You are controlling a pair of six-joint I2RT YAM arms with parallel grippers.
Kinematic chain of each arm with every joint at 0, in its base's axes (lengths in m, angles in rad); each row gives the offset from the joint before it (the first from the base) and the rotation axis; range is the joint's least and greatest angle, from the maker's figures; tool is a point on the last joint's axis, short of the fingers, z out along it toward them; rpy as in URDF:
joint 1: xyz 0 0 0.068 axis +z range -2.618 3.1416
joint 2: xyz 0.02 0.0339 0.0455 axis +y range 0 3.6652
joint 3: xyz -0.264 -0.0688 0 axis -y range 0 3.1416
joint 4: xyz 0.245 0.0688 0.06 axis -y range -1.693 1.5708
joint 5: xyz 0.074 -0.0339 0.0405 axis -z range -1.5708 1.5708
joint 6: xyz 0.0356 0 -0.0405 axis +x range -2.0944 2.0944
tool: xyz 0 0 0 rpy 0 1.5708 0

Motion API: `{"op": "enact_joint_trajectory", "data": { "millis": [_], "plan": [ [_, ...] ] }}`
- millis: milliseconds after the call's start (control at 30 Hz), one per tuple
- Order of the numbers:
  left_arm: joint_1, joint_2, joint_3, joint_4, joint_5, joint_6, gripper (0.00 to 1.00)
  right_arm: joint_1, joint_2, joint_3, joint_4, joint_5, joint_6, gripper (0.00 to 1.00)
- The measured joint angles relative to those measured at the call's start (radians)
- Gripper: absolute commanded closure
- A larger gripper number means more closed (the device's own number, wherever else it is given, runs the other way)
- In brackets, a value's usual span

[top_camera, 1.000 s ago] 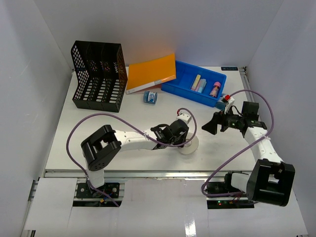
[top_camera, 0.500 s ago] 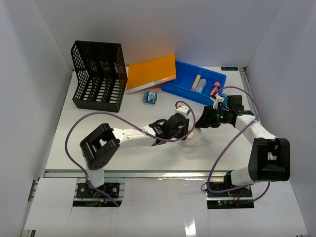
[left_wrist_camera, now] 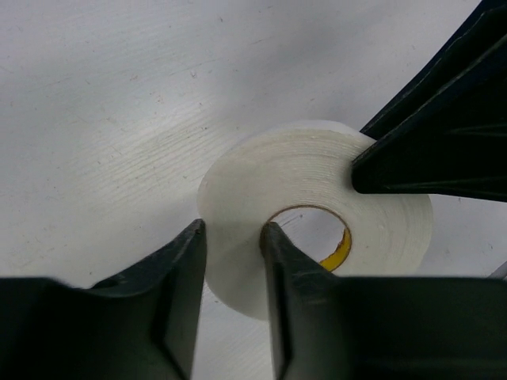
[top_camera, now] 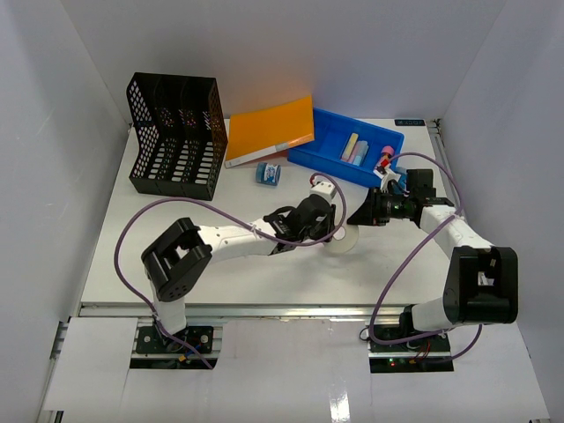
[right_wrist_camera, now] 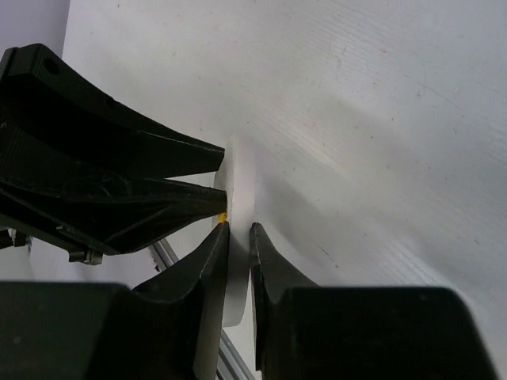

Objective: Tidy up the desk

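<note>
A white tape roll (top_camera: 346,241) with a brown core is held just above the desk (top_camera: 176,238), near its middle. My left gripper (top_camera: 330,231) is shut on the roll's wall (left_wrist_camera: 317,182). One finger sits inside the core hole and the other outside, around the gripper's centre (left_wrist_camera: 231,229). My right gripper (top_camera: 359,216) comes from the right and is shut on the opposite rim. In the right wrist view the roll (right_wrist_camera: 240,178) shows edge-on, pinched across its flat faces at the gripper's centre (right_wrist_camera: 239,229).
A black mesh file rack (top_camera: 176,132) stands at the back left. An orange folder (top_camera: 269,128) leans beside it. A blue tray (top_camera: 328,159) with several small items sits at the back right. A small blue-and-white roll (top_camera: 269,174) lies before the folder. An aluminium rail (top_camera: 264,309) runs along the near edge.
My right gripper swung left from open space to the tape roll and closed on its rim. The left gripper carried the roll slightly up and toward the back.
</note>
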Motion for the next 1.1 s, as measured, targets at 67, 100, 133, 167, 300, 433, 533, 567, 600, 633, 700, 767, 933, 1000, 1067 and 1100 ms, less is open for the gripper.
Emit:
{"op": "enact_joint_trajectory", "data": {
  "millis": [67,100,133,167,300,433,533,567,600,633,700,767,933,1000,1067,1100],
  "plan": [
    [0.010,0.000,0.000,0.006,0.019,-0.007,0.27,0.000,0.000,0.000,0.006,-0.014,-0.004,0.86],
    [0.017,0.000,-0.001,0.015,0.035,-0.009,0.25,0.000,0.000,0.000,0.007,-0.020,-0.006,0.87],
    [0.024,-0.002,-0.002,0.029,0.051,-0.012,0.22,0.000,0.000,0.000,0.008,-0.024,-0.011,0.87],
    [0.032,-0.010,-0.012,0.045,0.070,-0.013,0.21,-0.001,-0.001,0.000,0.011,-0.030,-0.018,0.89],
    [0.057,-0.080,-0.086,0.106,0.149,-0.018,0.03,-0.023,-0.007,-0.010,0.012,-0.075,-0.065,0.92],
    [0.094,-0.225,-0.227,0.191,0.276,-0.008,0.02,-0.058,-0.008,-0.019,-0.004,-0.169,-0.143,0.92],
    [0.143,-0.330,-0.332,0.274,0.409,0.002,0.02,-0.073,-0.007,-0.014,-0.052,-0.260,-0.245,0.92],
    [0.168,-0.357,-0.362,0.305,0.471,0.004,0.02,-0.073,-0.004,-0.006,-0.088,-0.290,-0.285,0.92],
    [0.194,-0.375,-0.390,0.342,0.531,0.005,0.02,-0.073,0.003,0.009,-0.136,-0.322,-0.338,0.92],
    [0.222,-0.386,-0.415,0.382,0.589,0.005,0.02,-0.073,0.012,0.028,-0.194,-0.353,-0.399,0.92],
    [0.267,-0.380,-0.449,0.447,0.703,0.004,0.02,-0.070,0.043,0.077,-0.305,-0.401,-0.530,0.92],
    [0.296,-0.361,-0.465,0.490,0.796,0.006,0.02,-0.070,0.073,0.119,-0.395,-0.440,-0.650,0.92],
    [0.293,-0.288,-0.453,0.559,0.962,0.024,0.04,-0.066,0.131,0.184,-0.640,-0.502,-0.920,0.92],
    [0.292,-0.265,-0.440,0.575,0.998,0.026,0.07,-0.065,0.137,0.186,-0.694,-0.514,-0.976,0.92],
    [0.291,-0.241,-0.423,0.589,1.030,0.027,0.11,-0.062,0.138,0.186,-0.737,-0.525,-1.020,0.92],
    [0.290,-0.229,-0.411,0.591,1.042,0.027,0.15,-0.059,0.138,0.187,-0.751,-0.530,-1.036,0.92]
  ]
}}
